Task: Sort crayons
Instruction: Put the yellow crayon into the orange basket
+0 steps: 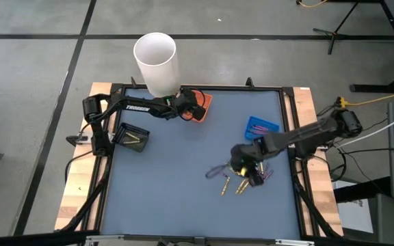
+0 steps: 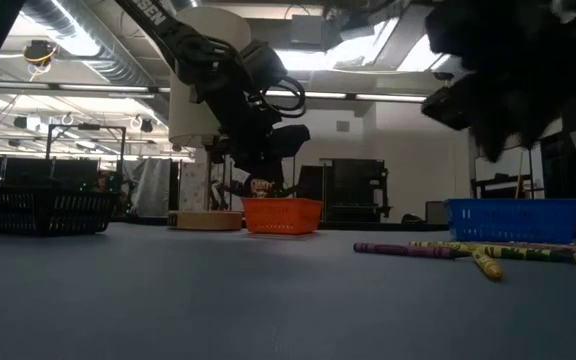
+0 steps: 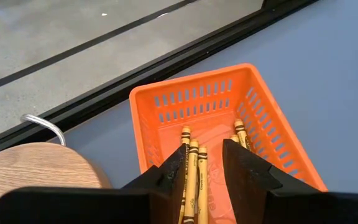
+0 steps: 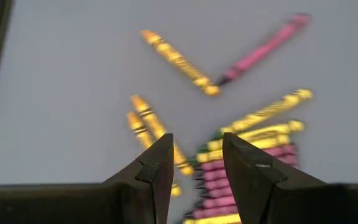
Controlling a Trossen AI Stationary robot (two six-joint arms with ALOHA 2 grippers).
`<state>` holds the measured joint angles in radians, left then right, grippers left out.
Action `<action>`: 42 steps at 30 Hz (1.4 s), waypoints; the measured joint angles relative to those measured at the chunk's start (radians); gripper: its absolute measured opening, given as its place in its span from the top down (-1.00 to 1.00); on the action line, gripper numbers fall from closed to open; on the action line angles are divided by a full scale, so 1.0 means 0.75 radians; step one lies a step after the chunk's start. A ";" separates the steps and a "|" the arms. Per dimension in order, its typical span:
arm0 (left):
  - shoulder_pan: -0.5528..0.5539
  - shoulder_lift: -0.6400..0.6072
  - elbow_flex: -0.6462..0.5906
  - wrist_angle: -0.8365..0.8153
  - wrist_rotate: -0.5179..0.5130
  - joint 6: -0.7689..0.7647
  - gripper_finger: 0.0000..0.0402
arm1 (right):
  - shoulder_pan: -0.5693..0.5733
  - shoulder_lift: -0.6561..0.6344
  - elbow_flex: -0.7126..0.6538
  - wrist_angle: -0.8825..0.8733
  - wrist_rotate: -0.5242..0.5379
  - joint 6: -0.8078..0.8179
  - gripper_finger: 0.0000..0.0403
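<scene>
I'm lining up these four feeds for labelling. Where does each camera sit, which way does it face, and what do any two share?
High: overhead, straight down on the table; both arms show.
Low: table height, level across; left arm over the orange tray.
Left wrist: past the open left gripper into that tray, yellow crayons inside.
Right wrist: past the open right gripper onto loose crayons.
Shared: orange tray appears in high, low, left wrist.

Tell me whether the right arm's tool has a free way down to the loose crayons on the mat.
Probably yes. The right tool hangs open right above the crayon pile, with only bare mat around it. The left tool is far off over the orange basket.
</scene>
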<state>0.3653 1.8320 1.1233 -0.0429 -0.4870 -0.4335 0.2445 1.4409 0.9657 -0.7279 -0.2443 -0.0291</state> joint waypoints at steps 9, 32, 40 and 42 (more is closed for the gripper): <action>-0.020 0.001 0.000 -0.001 0.002 0.000 0.55 | 0.251 0.000 0.000 -0.003 0.045 0.033 0.33; -0.027 0.001 0.000 -0.001 0.004 0.000 0.55 | 0.358 0.142 -0.001 -0.053 0.266 0.032 0.33; -0.027 0.001 0.000 -0.001 0.003 0.000 0.55 | 0.357 0.218 -0.001 -0.070 0.250 0.022 0.33; -0.027 0.001 0.000 -0.001 0.003 0.000 0.55 | 0.357 0.233 -0.001 -0.070 0.250 0.007 0.33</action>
<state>0.3450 1.8324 1.1233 -0.0437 -0.4847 -0.4338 0.5121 1.6154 0.9649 -0.7805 -0.0567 -0.0240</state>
